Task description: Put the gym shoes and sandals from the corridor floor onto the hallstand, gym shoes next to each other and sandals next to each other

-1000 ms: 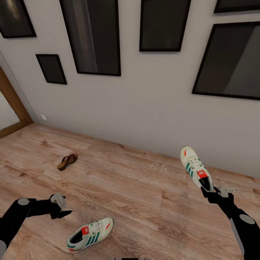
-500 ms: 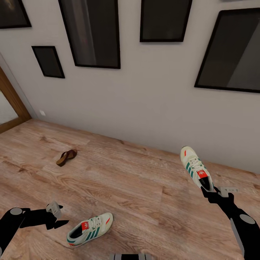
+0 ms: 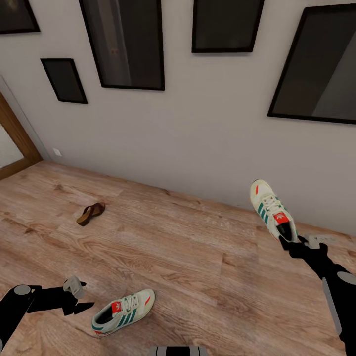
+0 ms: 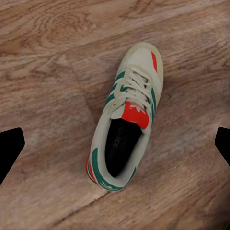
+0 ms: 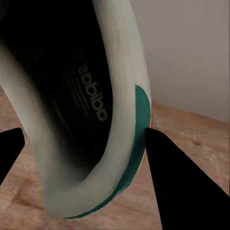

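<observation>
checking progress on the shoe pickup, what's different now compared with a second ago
The right gripper has lifted its held gym shoe slightly higher. The left gripper is still hovering above the second gym shoe, jaws open, not touching it. The camera tilted too, shifting the whole view. That floor shoe and the sandal lie where they were on the corridor floor.

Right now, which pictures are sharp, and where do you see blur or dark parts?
Head view: even, soft light, sandal small but clear. Left wrist view: floor shoe sharp, its laces readable. Right wrist view: held shoe so close that its rim looks soft and its inside is dark.
</observation>
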Controlling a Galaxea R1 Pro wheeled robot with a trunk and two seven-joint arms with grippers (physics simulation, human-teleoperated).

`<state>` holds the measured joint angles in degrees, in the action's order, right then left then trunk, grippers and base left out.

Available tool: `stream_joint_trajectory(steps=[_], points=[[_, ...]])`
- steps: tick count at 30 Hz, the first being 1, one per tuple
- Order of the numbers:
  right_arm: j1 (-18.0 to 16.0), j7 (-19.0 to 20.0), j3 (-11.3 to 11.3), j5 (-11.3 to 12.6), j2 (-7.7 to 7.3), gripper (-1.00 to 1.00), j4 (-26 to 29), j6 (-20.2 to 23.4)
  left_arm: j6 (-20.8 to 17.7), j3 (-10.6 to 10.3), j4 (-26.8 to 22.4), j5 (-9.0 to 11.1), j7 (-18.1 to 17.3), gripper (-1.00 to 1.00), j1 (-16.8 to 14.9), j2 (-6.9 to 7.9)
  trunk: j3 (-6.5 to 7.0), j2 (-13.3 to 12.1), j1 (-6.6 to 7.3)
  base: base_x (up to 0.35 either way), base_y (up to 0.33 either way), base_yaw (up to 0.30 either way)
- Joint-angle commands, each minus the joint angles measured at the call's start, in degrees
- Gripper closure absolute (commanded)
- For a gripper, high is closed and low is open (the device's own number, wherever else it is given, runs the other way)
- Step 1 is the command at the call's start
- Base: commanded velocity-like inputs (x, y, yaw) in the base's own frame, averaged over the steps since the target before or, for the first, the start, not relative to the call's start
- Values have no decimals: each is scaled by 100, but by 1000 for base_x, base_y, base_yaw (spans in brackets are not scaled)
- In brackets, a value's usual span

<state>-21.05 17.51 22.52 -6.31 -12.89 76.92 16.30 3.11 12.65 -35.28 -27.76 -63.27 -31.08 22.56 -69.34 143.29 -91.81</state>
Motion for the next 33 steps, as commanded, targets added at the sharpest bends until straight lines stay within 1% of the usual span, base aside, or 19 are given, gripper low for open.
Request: stream_joint_trajectory(steps=[1,2,3,4,7,19,22,23,25,26,28,29,30,31,33], points=[[-3,106,10,-47,7,100,40,149,32,23,-5,-59,-28,-100,-3,-6,-4,2,1,0,0,0],[-3,187,12,-47,11,100,57,220,32,13,-5,-60,-28,-100,-3,-6,-4,2,1,0,0,0],[-4,372,22,-46,16,100,82,295,32,1,-5,-62,-28,-100,-3,-6,-27,3,-1,0,0,0],[-4,463,28,-48,19,100,88,314,32,-2,-5,-62,-28,-100,-3,-6,-49,5,-4,0,0,0],[-2,597,34,-52,22,100,81,336,32,-14,-5,-67,-28,-100,-3,-7,-115,9,-12,0,0,0],[-4,666,42,-63,23,100,78,347,41,-50,-5,-94,-28,-100,-5,-40,-392,25,-43,0,0,0],[-4,666,42,-63,23,100,78,347,32,-58,-16,-147,-34,-100,-26,-34,-479,29,-50,0,0,0],[-4,666,42,-63,23,100,78,347,28,-61,-48,-224,-37,-100,-41,-28,-510,30,-53,0,0,0],[-4,666,42,-63,23,100,78,347,8,-67,-99,-642,-74,-100,-162,-8,-572,33,-58,0,0,0],[-4,666,42,-63,23,100,78,347,4,-67,-101,-749,-81,-100,-207,-7,-603,34,-61,0,0,0],[-4,666,42,-63,23,100,78,348,-10,-69,-84,-1202,-121,-100,-429,-18,-643,35,-63,0,0,0],[-4,666,42,-63,23,100,78,350,-19,-66,-78,-1395,-190,-100,-536,-24,-652,35,-63,0,0,0],[-4,666,42,-63,23,100,78,350,-29,-64,-84,-1530,-291,-100,-626,-30,-660,35,-63,0,0,0],[-4,666,38,-63,23,100,78,353,-36,-61,-96,-1639,-464,-100,-716,-37,-665,35,-63,0,0,0],[-4,666,35,-63,23,100,78,355,-32,-52,-113,-1699,-628,-100,-773,-49,-671,35,-63,0,0,0]])
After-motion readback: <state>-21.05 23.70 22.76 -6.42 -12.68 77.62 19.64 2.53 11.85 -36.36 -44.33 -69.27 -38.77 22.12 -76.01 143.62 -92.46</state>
